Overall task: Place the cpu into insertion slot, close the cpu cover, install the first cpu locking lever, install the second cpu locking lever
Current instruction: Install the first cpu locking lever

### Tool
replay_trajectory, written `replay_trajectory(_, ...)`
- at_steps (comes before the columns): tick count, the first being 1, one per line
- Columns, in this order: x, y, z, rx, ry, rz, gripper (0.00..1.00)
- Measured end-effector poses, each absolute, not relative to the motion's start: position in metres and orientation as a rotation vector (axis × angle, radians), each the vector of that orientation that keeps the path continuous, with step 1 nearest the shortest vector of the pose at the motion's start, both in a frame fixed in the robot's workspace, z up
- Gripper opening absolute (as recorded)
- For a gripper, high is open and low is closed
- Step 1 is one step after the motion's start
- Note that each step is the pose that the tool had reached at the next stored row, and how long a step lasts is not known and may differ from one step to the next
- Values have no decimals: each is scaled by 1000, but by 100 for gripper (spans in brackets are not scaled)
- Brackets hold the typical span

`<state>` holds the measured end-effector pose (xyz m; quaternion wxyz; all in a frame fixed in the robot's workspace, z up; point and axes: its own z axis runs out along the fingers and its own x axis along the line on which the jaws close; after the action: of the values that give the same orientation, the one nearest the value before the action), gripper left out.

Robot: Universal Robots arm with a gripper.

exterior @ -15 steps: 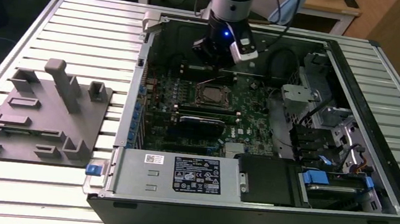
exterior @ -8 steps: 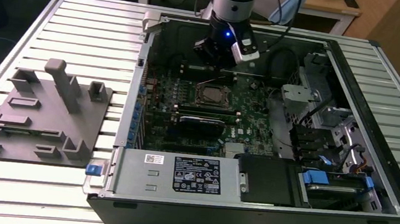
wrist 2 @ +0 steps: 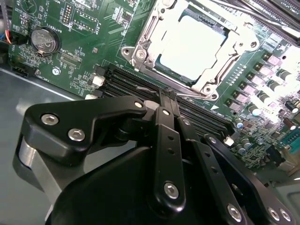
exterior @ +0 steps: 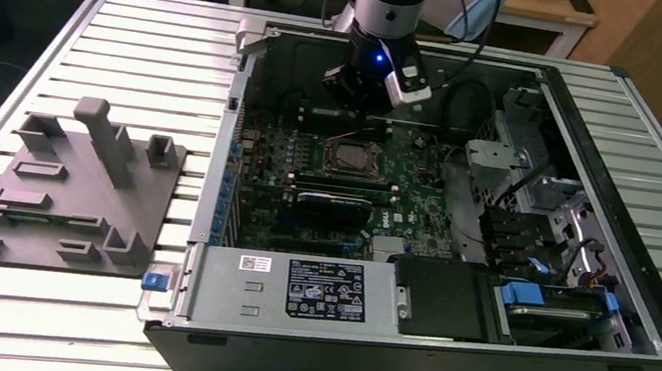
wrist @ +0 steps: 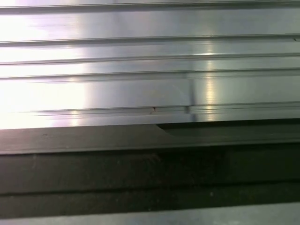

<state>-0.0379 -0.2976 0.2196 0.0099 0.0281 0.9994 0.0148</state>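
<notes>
Second wrist view: cpu [wrist 2: 194, 47], silver-grey top, seated in insertion slot [wrist 2: 156, 65] w/ cpu cover [wrist 2: 225, 65] lying shut round it, chip showing thru the cut-out. Green motherboard [wrist 2: 79, 51] around; long black memory slots [wrist 2: 126, 86] just beside socket; coin battery [wrist 2: 44, 41] well apart. Gripper [wrist 2: 168, 96]: black fingers [wrist 2: 169, 140] pressed together, narrow, nothing held, tips over memory slots near the socket. Exterior view: socket w/ cpu [exterior: 348, 156] mid-board inside open pc case [exterior: 579, 175]; gripper [exterior: 372, 93] hangs just beyond it, toward far side. Power supply box [exterior: 295, 288] at near edge of case. Grey fixture tray [exterior: 71, 195] on slatted metal table [exterior: 32, 330], exterior view's left of case.
</notes>
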Motion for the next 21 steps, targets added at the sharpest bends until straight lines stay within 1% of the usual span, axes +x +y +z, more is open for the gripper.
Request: replay_trajectory(21,-32,-301,210,132,3118,51,10)
